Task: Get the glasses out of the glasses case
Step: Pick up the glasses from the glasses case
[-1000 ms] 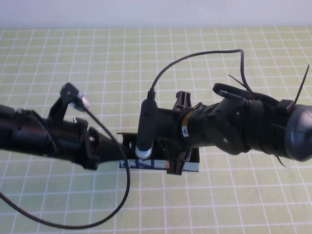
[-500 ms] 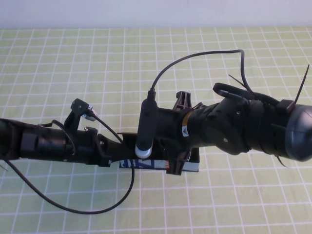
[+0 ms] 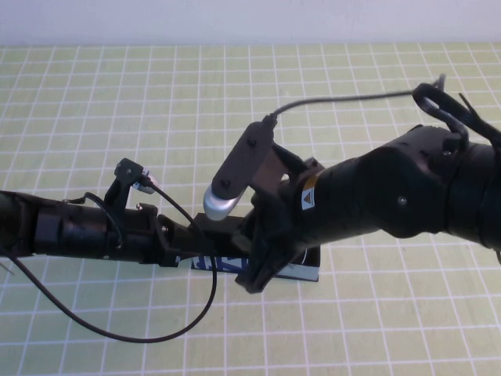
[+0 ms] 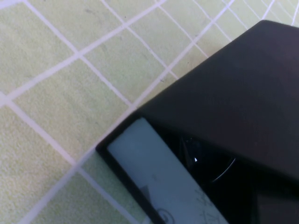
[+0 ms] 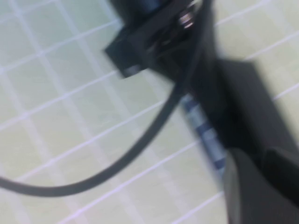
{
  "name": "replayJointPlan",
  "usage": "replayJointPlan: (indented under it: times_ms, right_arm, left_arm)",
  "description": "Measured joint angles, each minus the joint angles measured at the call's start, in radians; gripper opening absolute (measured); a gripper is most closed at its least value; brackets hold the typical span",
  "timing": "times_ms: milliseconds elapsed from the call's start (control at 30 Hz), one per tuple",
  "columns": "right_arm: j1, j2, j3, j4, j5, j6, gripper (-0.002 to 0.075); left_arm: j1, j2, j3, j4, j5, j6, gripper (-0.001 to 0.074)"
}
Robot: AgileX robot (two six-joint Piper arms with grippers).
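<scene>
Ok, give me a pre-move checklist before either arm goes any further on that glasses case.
1. Glasses case found on the table: ok, its light blue printed side shows under the arms.
2. Lid state: cannot tell; the left wrist view shows a black panel above a dark gap, but not how far it is raised.
3. Glasses visible: cannot tell; only a faint glint shows in the dark gap.
4. Left gripper at the case's left end: ok, closed and empty.
5. Right gripper over the case's front: ok, grip hidden.
6. Cable loops loose near the case: not ok, a possible snag.
</scene>
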Motion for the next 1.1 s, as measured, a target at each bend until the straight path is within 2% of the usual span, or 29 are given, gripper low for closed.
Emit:
replayJointPlan:
  times_ms: [100, 200, 400, 567, 867, 1100]
  right_arm:
    - [0.0, 0.015, 0.0, 0.041, 0.051, 0.088, 0.0015]
    - [0.0, 0.054, 0.0, 0.029, 0.073, 0.175, -0.0007]
    - [-0.002, 0.146, -0.001, -0.056, 0.036, 0.295, -0.0015]
    - [-0.053, 0.185, -0.054, -0.067, 0.022, 0.343, -0.0016]
    - [-0.154, 0.277, -0.216, -0.064, 0.021, 0.355, -0.0016]
    - [-0.209, 0.425, -0.382, -0.048, 0.133, 0.357, -0.0016]
  left_arm:
    - [0.0, 0.0, 0.0, 0.0, 0.0, 0.0, -0.0004]
    - [0.0, 0.0, 0.0, 0.0, 0.0, 0.0, -0.0004]
    - [0.0, 0.0, 0.0, 0.0, 0.0, 0.0, -0.0004]
    - [0.0, 0.0, 0.0, 0.0, 0.0, 0.0, -0.0004]
    - [0.0, 0.0, 0.0, 0.0, 0.0, 0.0, -0.0004]
    - [0.0, 0.0, 0.0, 0.0, 0.0, 0.0, -0.0004]
